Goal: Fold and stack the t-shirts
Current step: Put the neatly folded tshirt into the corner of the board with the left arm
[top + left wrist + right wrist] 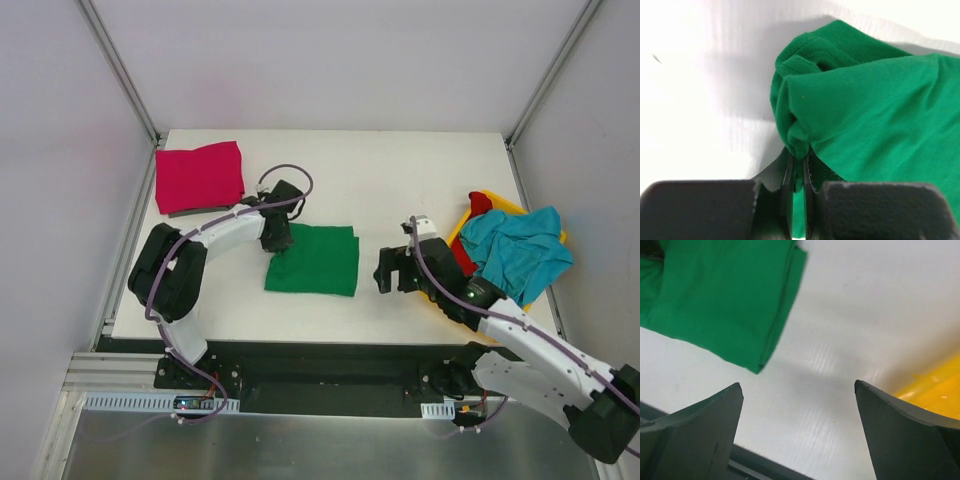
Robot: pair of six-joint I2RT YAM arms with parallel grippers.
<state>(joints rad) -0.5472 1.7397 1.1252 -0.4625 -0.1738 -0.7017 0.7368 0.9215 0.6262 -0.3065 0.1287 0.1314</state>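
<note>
A folded bright green t-shirt (315,260) lies in the middle of the table. My left gripper (278,240) is shut on its left edge; in the left wrist view the green cloth (865,110) bunches up between the closed pads (798,172). A folded magenta-pink t-shirt (198,175) lies at the back left. A teal-blue t-shirt (515,250) and a red one (478,205) lie crumpled in the yellow bin (455,232) at right. My right gripper (388,270) is open and empty just right of the green shirt (715,295); its fingers (695,430) hover above bare table.
The yellow bin's edge shows in the right wrist view (935,390). The table's front edge with a dark rail (320,350) runs below the shirt. Metal frame posts (120,70) stand at the back corners.
</note>
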